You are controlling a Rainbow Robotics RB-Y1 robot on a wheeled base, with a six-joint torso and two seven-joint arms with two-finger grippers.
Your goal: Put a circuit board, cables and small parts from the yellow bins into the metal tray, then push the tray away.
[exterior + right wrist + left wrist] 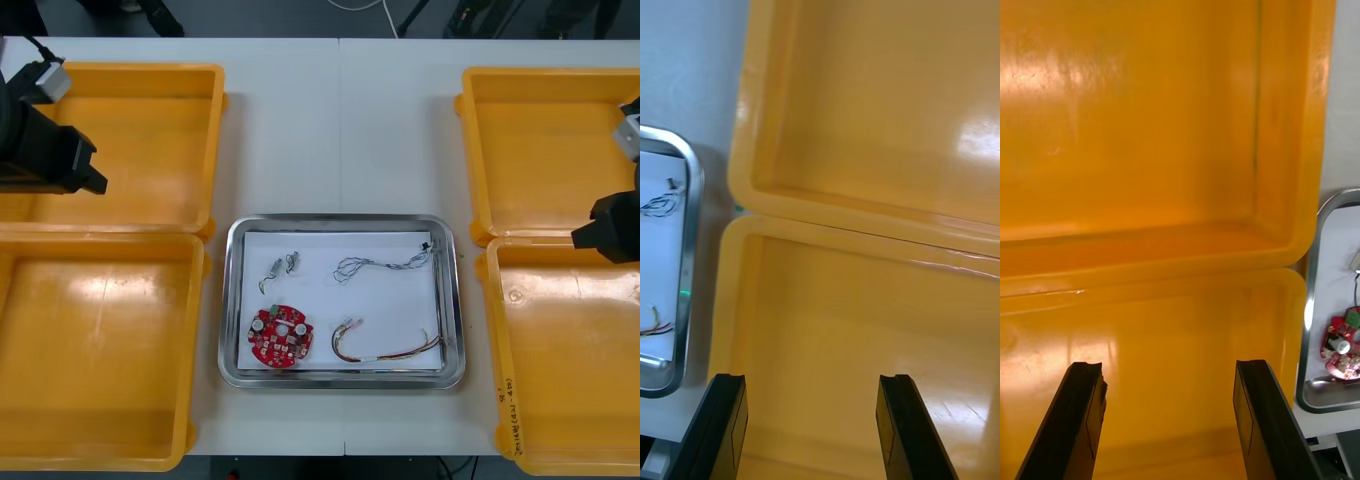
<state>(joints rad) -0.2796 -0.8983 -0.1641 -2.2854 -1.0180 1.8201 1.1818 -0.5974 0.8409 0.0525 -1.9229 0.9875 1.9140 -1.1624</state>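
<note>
Looks fully loaded: board (280, 338), cables (385, 264), parts (282, 266) lying in tray (229, 300), between bins (100, 340). Probably just the push left. Left gripper (1169, 371), right gripper (812, 379) spread wide, empty, over side bins. Suggest pressing near rim at mid-width, pushing straight. Mind bins close on both flanks; no skewing.

Beyond the shiny rectangular metal tray (228, 300), a broad strip of light surface (340, 130) lies open to the far edge, walled by the far left yellow plastic bin (150, 140) and its far right twin (540, 150). Beside the tray only narrow gaps remain, hemmed by the raised rims of the near left bin (100, 340) and near right bin (570, 360). Inside the tray, white floor lies free at the middle, ringed by a twisted blue and white cable (385, 265), a red and yellow cable (390, 347), a round red circuit board (280, 338) and small metal parts (280, 265).
</note>
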